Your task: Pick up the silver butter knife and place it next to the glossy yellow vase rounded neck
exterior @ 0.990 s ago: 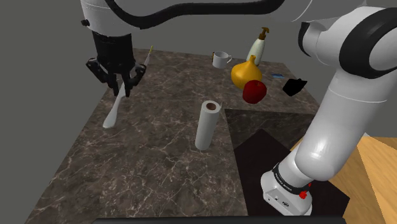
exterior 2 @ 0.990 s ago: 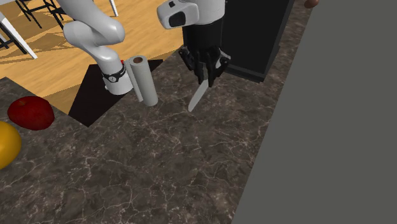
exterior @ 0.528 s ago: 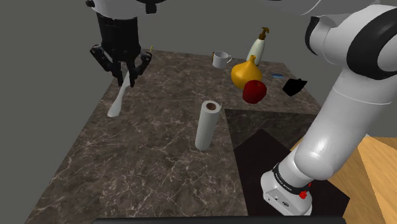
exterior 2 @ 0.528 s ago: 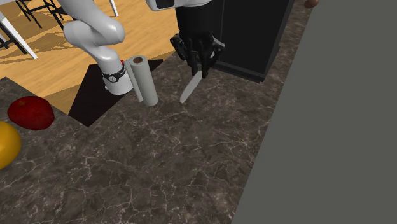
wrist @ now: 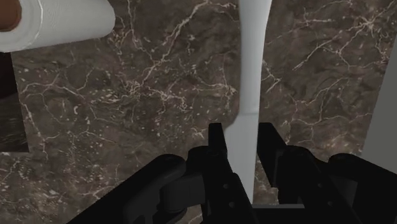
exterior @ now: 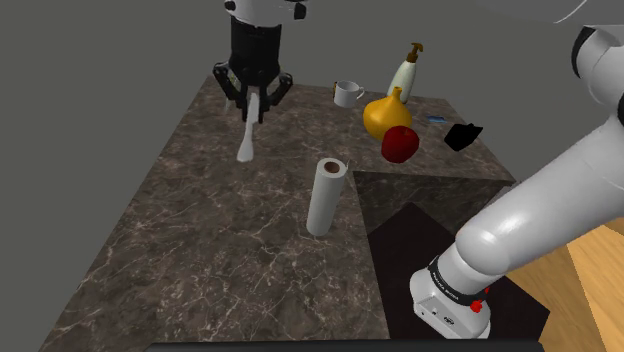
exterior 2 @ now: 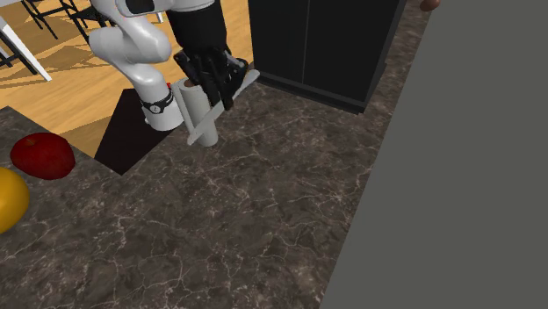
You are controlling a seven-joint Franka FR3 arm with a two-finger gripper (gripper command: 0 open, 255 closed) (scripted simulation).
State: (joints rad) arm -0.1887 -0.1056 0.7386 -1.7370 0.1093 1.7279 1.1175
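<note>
In the shoulder view, the end effector (exterior: 254,102) points straight down, with its two fingers closed on the blade of one pale knife (exterior: 246,138). The handle hangs below the fingers towards the table (exterior: 220,250); I cannot tell whether its tip touches the surface. The knife is beyond one upright paper towel roll (exterior: 324,196) and further towards this view's left. One yellow vase (exterior: 384,115), one red apple (exterior: 400,144), one white mug (exterior: 347,94) and one pump bottle (exterior: 407,70) stand past the roll, towards the view's right. The arm rises from the stand (exterior: 450,300), leaves the top of the frame and comes back down with the wrist vertical.

In the second exterior view, the end effector (exterior 2: 221,86) hangs in front of the roll (exterior 2: 201,118). The knife sticks out past the fingers. The apple (exterior 2: 41,155) and the vase (exterior 2: 9,200) are well apart from the roll, at this view's left edge.

In the wrist view, both fingers (wrist: 216,147) press the knife (wrist: 252,63) between them. The roll (wrist: 57,22) lies off to one side of the knife.
</note>
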